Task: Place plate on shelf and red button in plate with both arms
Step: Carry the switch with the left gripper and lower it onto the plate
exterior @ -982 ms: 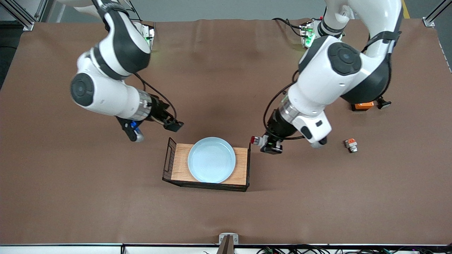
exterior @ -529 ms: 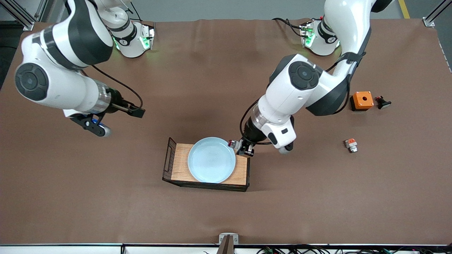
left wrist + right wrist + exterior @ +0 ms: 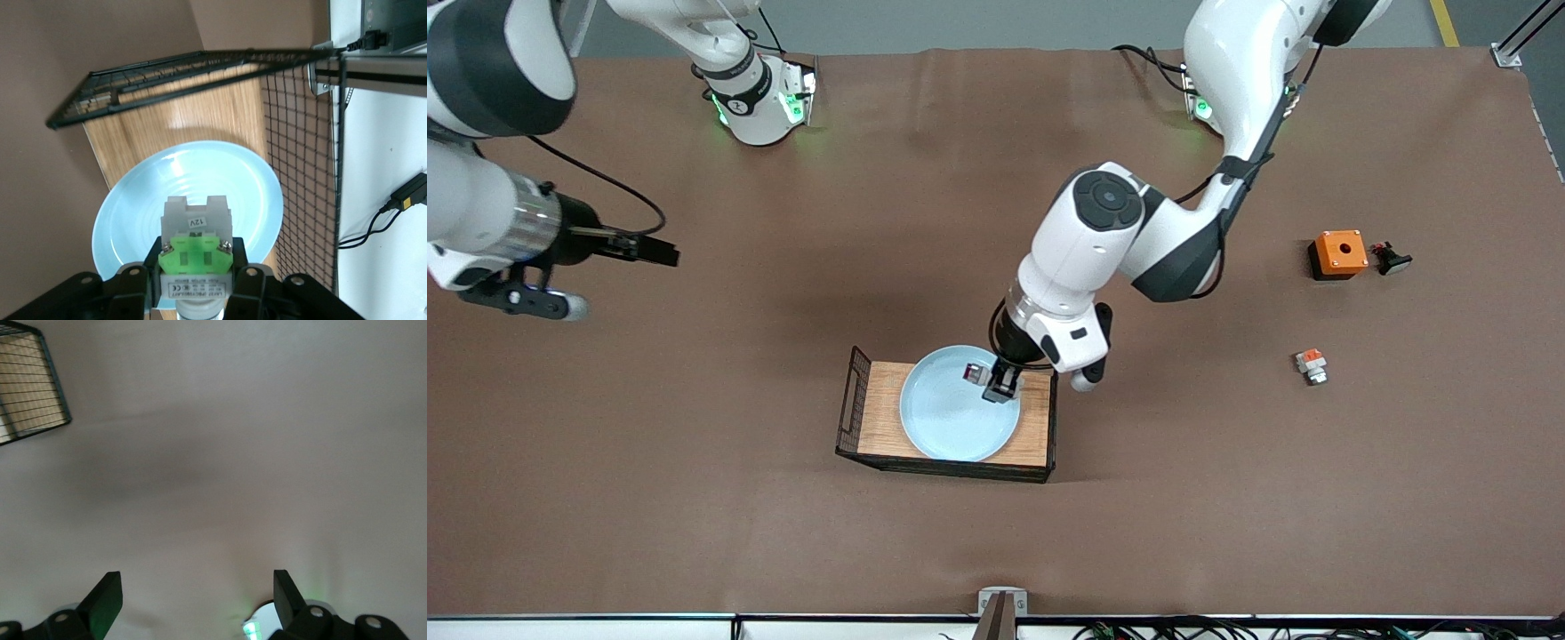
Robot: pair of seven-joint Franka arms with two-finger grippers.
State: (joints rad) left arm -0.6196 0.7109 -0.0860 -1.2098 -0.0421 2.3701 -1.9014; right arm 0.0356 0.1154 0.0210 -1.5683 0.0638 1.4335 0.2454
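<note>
The pale blue plate (image 3: 959,415) lies on the wooden tray (image 3: 880,418) near the table's middle; it also shows in the left wrist view (image 3: 193,193). My left gripper (image 3: 989,380) is over the plate's edge toward the left arm's end, shut on the red button (image 3: 974,373). In the left wrist view the red button's green block (image 3: 195,254) sits between the fingers (image 3: 248,277) of the left gripper (image 3: 195,280); its red cap is hidden there. My right gripper (image 3: 660,252) is open and empty, up over bare table at the right arm's end, and shows in its wrist view (image 3: 193,600).
An orange box with a hole (image 3: 1337,253) and a small black part (image 3: 1389,257) lie toward the left arm's end. A small part with an orange-red block (image 3: 1310,364) lies nearer the front camera than the box. The tray has black wire mesh ends (image 3: 303,180).
My left gripper has carried the red button from beside the tray to over the plate. My right arm has swung away from the tray toward its own end of the table.
</note>
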